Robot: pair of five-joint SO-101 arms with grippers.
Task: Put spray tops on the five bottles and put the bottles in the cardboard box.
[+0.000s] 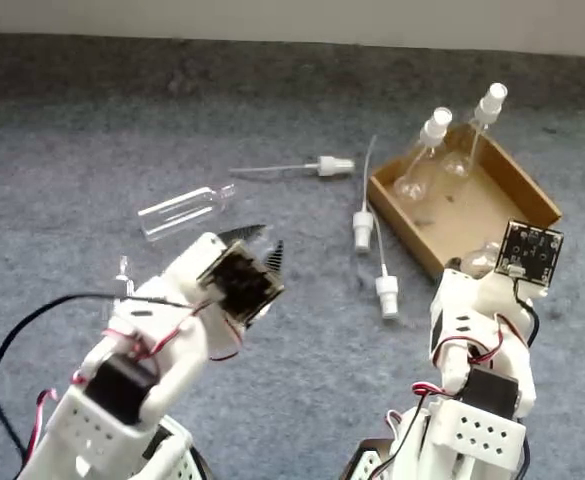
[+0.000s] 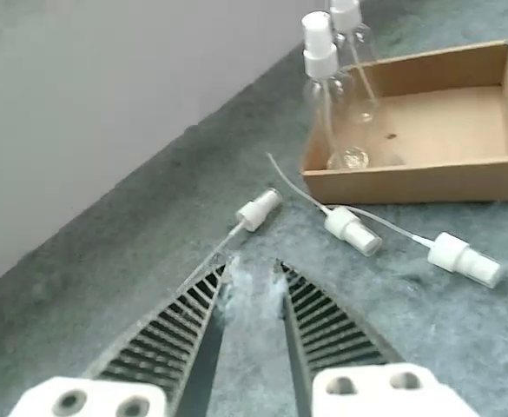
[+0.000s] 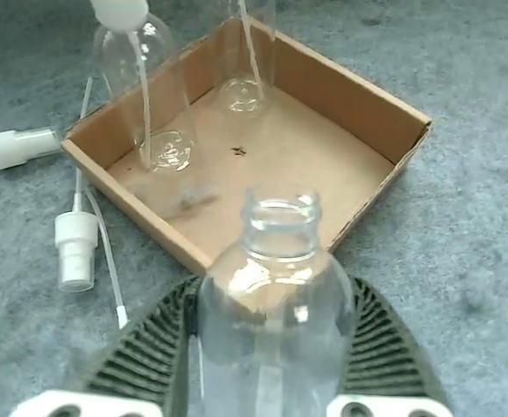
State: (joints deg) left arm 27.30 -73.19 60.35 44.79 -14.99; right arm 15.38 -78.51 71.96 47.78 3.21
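Clasping a clear, open-necked bottle [image 3: 275, 261], right gripper [image 3: 273, 295], cardboard box [image 3: 340, 91] just beyond

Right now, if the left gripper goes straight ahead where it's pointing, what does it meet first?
Probably the nearest spray top, whose tube lies just ahead of the left gripper; depth is unclear.

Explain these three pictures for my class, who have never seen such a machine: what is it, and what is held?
Two small robot arms work on a grey carpet. One picture looks down from above; the other two come from cameras on each wrist. The left tool is open and empty. The right tool grips an uncapped clear bottle. Two capped bottles stand in the cardboard box; three spray tops and two loose bottles lie on the carpet.
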